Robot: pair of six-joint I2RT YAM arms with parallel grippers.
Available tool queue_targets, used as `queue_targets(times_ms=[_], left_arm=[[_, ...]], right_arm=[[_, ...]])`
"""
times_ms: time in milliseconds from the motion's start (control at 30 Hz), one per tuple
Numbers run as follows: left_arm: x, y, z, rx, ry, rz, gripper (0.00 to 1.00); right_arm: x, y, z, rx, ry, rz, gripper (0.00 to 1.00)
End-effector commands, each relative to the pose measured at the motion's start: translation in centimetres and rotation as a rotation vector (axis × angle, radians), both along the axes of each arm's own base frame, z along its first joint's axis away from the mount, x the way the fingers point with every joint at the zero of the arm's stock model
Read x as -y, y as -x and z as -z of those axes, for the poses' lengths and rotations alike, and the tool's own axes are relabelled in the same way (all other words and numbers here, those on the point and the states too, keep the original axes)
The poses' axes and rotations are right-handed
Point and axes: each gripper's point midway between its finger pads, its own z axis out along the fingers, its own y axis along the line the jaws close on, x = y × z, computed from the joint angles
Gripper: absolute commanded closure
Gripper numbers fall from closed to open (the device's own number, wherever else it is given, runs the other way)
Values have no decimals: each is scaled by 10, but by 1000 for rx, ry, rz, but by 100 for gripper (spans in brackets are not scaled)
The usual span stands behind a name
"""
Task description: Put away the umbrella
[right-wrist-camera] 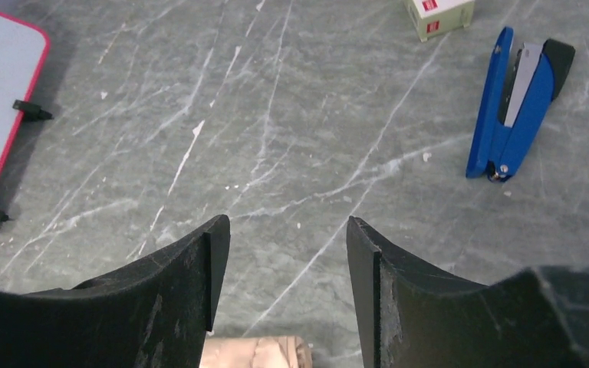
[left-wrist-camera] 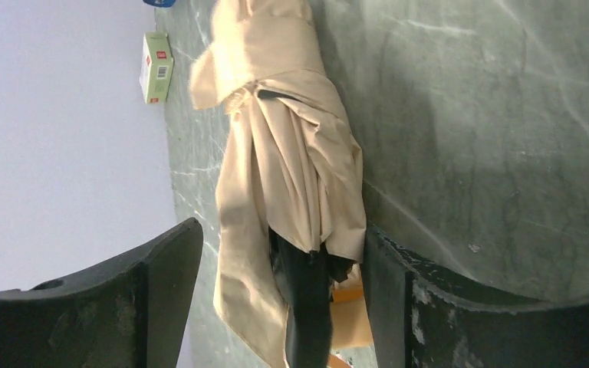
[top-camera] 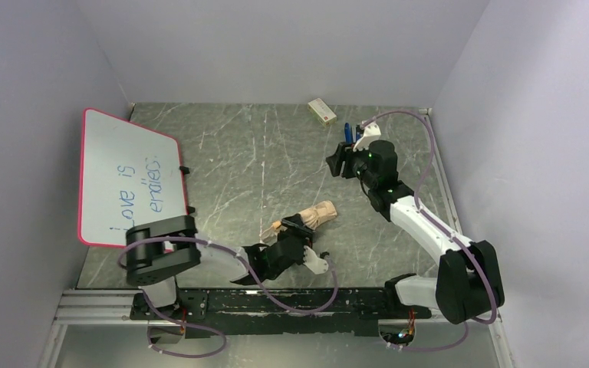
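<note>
The umbrella [top-camera: 318,213] lies folded on the dark marbled desk [top-camera: 230,153], near the middle and toward the near edge, its beige cloth bunched in loose folds. The left fingers [left-wrist-camera: 146,295] stand apart on either side of it, low over the desk. In the left wrist view the bundle runs lengthwise down the gap between them. A black part of the umbrella and a bit of tan show at the near end. The finger on the right of that view is right against the cloth, perhaps touching it. The finger on the left is clear of the cloth, with bare desk showing between. So the left fingers are open around the umbrella and are not gripping it.

The right fingers [right-wrist-camera: 172,287] are also open, with only bare desk between them. They hang farther back on the desk, well apart from the umbrella. A scrap of beige cloth shows at the bottom edge of the right wrist view.

A blue stapler [right-wrist-camera: 515,103] lies closed near the back of the desk, just beyond the right fingers. A small white and green box [top-camera: 322,112] sits near it, close to the back wall. A whiteboard [top-camera: 126,180] with a red rim leans at the left side of the desk, with blue handwriting on it and small black clips on its edge.
</note>
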Motion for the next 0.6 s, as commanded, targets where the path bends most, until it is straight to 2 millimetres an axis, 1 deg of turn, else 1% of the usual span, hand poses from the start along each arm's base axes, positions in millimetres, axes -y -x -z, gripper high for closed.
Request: queue_targets(times_ms=[0, 133, 233, 267, 300, 333, 367, 433, 500, 567], left_arm=[[15, 13, -37, -146, 211, -23, 22], [11, 25, -71, -300, 429, -84, 20], [-2, 28, -94, -382, 570, -164, 19], [-9, 29, -106, -406, 631, -193, 18], [-16, 29, -113, -432, 682, -229, 14], [-26, 26, -119, -449, 750, -301, 7], [-39, 22, -124, -469, 824, -390, 4], [-58, 16, -128, -525, 916, -520, 6], [-78, 11, -122, -564, 931, -633, 11], [-96, 6, -113, -607, 948, -754, 19]], right_arm=[[12, 5, -4, -30, 24, 45, 39], [23, 12, 6, -102, 35, 108, 39], [29, 20, 13, -174, 43, 143, 38], [30, 22, 14, -188, 47, 150, 37], [33, 24, 16, -208, 43, 172, 37], [37, 26, 18, -228, 46, 195, 37], [37, 28, 21, -242, 56, 193, 36], [41, 30, 28, -264, 75, 204, 36], [45, 31, 36, -290, 98, 219, 36], [47, 30, 46, -324, 123, 232, 36]])
